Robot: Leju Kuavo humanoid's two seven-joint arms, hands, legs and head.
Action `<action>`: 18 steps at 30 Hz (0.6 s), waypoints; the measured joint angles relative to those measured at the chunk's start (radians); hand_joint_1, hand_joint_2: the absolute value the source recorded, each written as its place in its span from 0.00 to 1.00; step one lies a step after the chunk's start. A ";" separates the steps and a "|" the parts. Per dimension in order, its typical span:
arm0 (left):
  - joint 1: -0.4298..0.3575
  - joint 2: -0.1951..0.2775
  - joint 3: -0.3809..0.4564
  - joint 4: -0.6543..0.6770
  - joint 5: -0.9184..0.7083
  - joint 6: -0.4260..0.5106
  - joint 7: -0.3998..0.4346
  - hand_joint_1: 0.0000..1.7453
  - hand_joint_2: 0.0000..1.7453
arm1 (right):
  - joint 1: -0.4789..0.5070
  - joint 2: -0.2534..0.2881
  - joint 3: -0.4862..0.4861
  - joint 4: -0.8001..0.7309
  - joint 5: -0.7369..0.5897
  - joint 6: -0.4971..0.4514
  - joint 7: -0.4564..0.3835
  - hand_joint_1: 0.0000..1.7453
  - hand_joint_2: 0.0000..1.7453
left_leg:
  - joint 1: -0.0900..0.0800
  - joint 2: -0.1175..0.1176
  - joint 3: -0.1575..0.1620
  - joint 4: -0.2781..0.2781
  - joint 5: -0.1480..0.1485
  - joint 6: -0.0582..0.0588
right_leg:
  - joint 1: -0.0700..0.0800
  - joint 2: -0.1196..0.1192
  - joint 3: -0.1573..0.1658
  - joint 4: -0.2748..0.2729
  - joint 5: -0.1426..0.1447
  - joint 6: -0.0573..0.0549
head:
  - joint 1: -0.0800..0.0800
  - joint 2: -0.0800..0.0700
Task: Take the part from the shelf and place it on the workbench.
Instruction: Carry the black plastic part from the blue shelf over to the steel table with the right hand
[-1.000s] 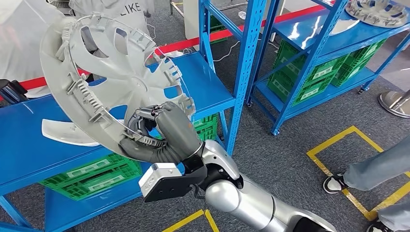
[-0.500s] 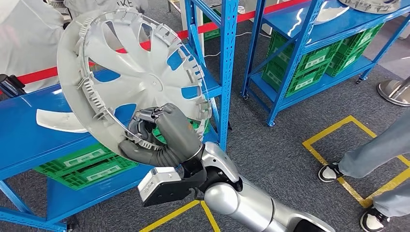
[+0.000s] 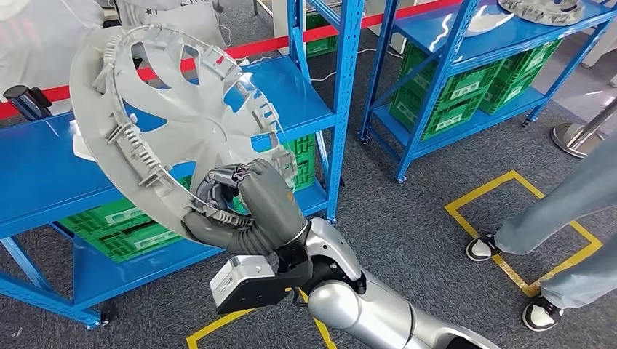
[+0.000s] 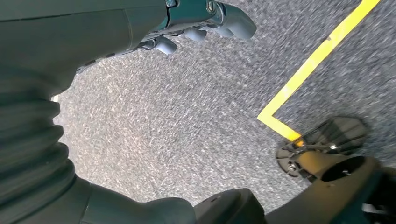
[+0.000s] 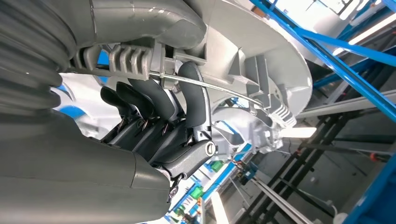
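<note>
Head view: the right hand (image 3: 244,207) grips the grey wheel cover (image 3: 171,116) (the part) by its near rim; fingers (image 5: 154,100) hook inside the rim beside the wire ring, thumb on the outer face. The cover is tilted, held clear above the blue shelf (image 3: 44,174) at left, off its deck.

Left hand (image 4: 201,21): hangs over grey carpet, fingers apart, holding nothing.

Risks:
1. Grip sits at 1 edge of a broad disc, so most of the cover overhangs far-left; a quick swing could lever it out of the fingers.
2. Cover's right edge lies near the blue upright (image 3: 342,102); turning right w/o drawing the part nearer may clip that post.
3. A white curved piece lies on the shelf behind the held cover, approx. beneath its low edge; exact gap is hard to judge here.
4. A person's legs (image 3: 553,225) stand at right by the yellow floor marking (image 3: 509,240); a wide sweep that way crowds them.

Open room: grey floor btw. the shelves and the person, near-right of the hand. No workbench is identifiable.
</note>
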State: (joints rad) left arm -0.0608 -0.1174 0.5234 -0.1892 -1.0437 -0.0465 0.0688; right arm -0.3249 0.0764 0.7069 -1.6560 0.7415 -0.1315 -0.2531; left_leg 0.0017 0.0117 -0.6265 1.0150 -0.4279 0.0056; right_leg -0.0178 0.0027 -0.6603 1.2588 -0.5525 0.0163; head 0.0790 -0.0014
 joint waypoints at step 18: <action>0.001 0.016 0.000 -0.001 -0.048 -0.006 -0.006 0.00 1.00 | -0.001 -0.025 0.000 0.000 -0.039 -0.104 -0.004 1.00 1.00 | 0.001 -0.013 0.104 0.055 -0.101 -0.046 | 0.004 -0.002 -0.012 -0.217 0.135 -0.036 | 0.000 0.000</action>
State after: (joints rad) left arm -0.0596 -0.1013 0.5238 -0.1902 -1.0922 -0.0523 0.0623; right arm -0.3256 0.0511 0.7074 -1.6557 0.7025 -0.2351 -0.2574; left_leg 0.0031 -0.0015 -0.5227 1.0695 -0.5290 -0.0402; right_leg -0.0143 0.0010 -0.6723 1.0418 -0.4175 -0.0198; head 0.0791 -0.0015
